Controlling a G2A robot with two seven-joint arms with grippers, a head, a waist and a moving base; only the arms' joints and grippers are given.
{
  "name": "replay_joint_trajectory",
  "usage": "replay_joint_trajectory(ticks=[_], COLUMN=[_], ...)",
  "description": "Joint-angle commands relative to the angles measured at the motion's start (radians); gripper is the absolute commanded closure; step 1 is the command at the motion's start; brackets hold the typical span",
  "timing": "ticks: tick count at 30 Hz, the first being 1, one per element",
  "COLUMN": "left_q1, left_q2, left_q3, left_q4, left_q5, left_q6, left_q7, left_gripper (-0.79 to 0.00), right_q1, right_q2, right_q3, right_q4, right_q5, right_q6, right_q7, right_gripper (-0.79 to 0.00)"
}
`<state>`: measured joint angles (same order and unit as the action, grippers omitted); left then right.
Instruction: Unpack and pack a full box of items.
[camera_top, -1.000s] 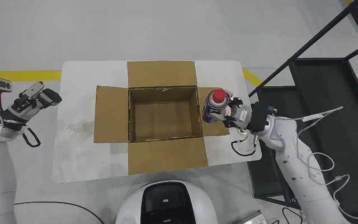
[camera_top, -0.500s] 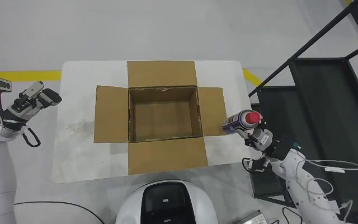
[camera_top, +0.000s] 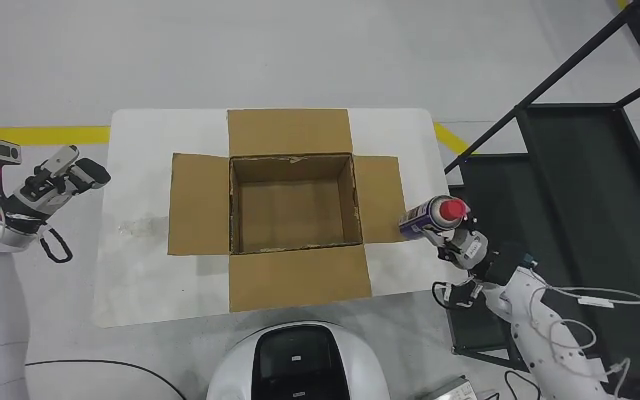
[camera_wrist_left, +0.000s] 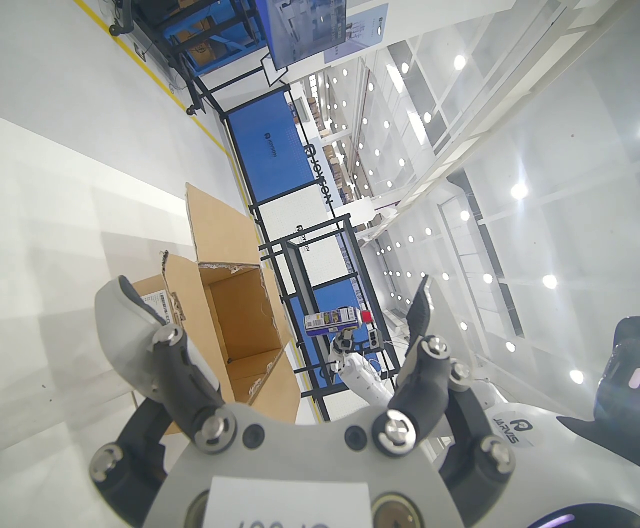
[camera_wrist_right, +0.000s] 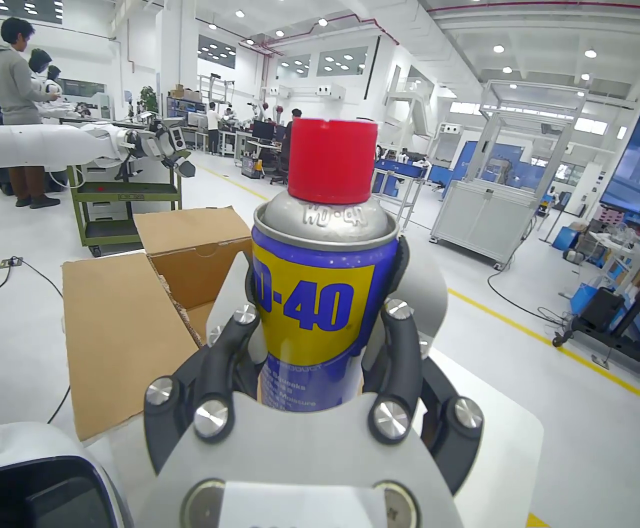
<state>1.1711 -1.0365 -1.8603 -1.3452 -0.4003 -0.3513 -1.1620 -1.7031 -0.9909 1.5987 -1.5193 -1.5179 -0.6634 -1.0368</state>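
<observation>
Cardboard box sits open at the middle of the white surface, all four flaps spread flat and its inside bare as far as the top view shows. At 3 o'clock from it, over the surface's edge just past the flap, the right hand is clenched around the upper body of a blue-and-yellow spray can, red cap on. The left hand hangs released and holding nothing, off the surface at 9 o'clock. With the box apparently emptied, the can probably goes on the white surface, just past the 3 o'clock flap: lower it until its base is seated, then let go.
</observation>
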Motion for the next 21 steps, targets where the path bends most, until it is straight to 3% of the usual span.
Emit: replay_joint_trajectory(ticks=[1, 9, 15, 21], left_q1=[0.0, 0.0, 0.0, 0.0], left_q2=[0.0, 0.0, 0.0, 0.0], left_q3=[0.0, 0.0, 0.0, 0.0], left_q4=[0.0, 0.0, 0.0, 0.0], left_q5=[0.0, 0.0, 0.0, 0.0], left_q6=[0.0, 0.0, 0.0, 0.0], left_q7=[0.0, 0.0, 0.0, 0.0], left_gripper=[-0.785, -0.785, -0.785, -0.785], right_q1=[-0.015, -0.011, 0.145, 0.289], right_q2=[-0.001, -0.025, -0.057, -0.09], right_q3=[0.005, -0.079, -0.193, -0.294], right_q4=[0.046, 0.33, 0.583, 0.767], right_q5=[0.008, 0.028, 0.024, 0.057], right_q6=[0.016, 0.132, 0.172, 0.184], right_q7=[-0.02, -0.199, -0.29, -0.304], right_gripper=[0.0, 0.0, 0.0, 0.0])
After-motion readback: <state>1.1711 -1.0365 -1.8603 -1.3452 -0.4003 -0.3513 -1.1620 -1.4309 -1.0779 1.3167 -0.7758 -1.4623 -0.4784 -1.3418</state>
